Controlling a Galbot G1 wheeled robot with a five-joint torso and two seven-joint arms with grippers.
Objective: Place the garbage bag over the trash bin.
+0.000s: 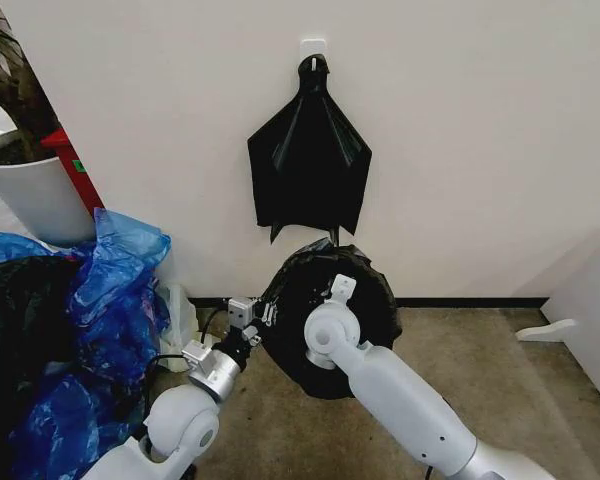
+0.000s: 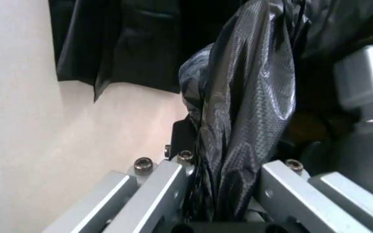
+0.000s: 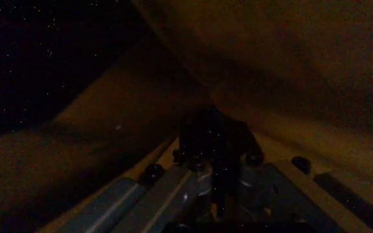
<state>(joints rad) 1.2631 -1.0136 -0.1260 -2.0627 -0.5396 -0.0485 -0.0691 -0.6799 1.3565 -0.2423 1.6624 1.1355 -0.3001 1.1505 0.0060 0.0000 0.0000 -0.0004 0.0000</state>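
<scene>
Head view: at centre, low against the wall, we see the bag (image 1: 325,320) as a round black mass, apparently draped over the bin, whose pale wall we cannot make out under the film. Our left gripper (image 1: 263,322) sits at the bag's left edge; our right gripper (image 1: 332,298) reaches into the bag's mouth from the lower right of the frame. A fan-shaped black bundle (image 1: 310,170) hangs on the wall above, blue bags (image 1: 115,290) pile at the left, and a white pot (image 1: 35,190) stands upper left.

Left wrist view: a thick fold of the bag (image 2: 251,111) runs down the middle of the frame between the left gripper's (image 2: 222,213) fingers, which are clamped on it.

Right wrist view: everything is dark brown. The right gripper (image 3: 220,194) points into the bag's inside, with a dark fold between its fingers; we judge that it pinches film, though the dimness leaves some doubt.

Risks, as we judge them: pulling the two grips apart too hard could tear the thin film or tip the light bin. Releasing one side early could let the rim slip off.
</scene>
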